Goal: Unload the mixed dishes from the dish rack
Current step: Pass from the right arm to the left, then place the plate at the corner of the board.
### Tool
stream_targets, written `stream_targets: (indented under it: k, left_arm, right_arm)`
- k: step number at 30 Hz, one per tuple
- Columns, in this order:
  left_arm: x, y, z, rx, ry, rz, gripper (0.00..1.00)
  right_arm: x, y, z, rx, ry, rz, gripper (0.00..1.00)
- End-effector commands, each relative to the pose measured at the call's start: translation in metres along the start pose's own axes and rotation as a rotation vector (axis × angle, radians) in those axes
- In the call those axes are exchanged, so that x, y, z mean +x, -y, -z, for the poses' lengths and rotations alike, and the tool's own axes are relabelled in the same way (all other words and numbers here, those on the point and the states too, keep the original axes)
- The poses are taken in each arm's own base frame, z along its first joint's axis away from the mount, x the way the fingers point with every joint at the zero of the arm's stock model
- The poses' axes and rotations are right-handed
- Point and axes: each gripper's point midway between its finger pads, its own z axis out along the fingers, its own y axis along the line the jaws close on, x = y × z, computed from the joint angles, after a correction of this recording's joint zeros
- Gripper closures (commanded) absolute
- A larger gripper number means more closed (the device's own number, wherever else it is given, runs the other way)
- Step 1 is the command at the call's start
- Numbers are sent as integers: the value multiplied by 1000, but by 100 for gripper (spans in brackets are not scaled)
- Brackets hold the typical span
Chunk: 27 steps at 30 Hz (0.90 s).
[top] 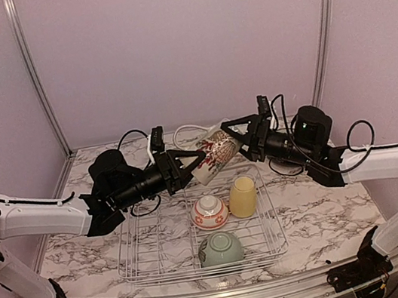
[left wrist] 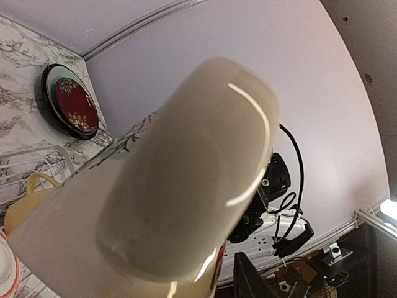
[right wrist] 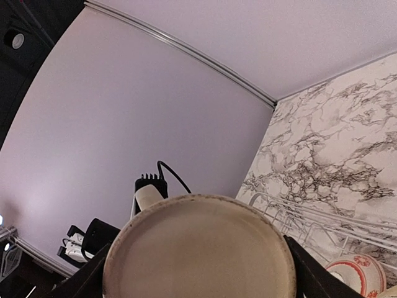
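Top external: left hand and right hand clasp cream mug (red-patterned).

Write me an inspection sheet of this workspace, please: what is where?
Surface: marble-patterned table, with the rack in the middle.
Job's things: dish rack holds white-and-red bowl, yellow cup and pale green bowl. The cream patterned mug is in the air over the rack's far edge. The dark red floral plate sits on the table by the wall.
Clutter: nothing seen.
Hands: right hand grips one end of the mug. The left hand straddles the other end, grip unclear.
Cables: black cables loop over both wrists.
Surroundings: lilac walls.
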Motion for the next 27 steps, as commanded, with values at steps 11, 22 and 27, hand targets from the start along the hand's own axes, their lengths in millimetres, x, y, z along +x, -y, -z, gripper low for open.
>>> stream_targets:
  k: [11, 22, 27]
  left_arm:
    - [-21, 13, 11, -103, 67, -111, 100]
    - [-76, 5, 73, -488, 179, -298, 100]
    - [-106, 1, 115, -688, 234, -352, 100]
  right_arm:
    - [-14, -36, 2, -133, 52, 65, 50]
    - [-18, 1, 5, 108, 44, 208, 2]
    - [-21, 0, 9, 126, 51, 244, 2]
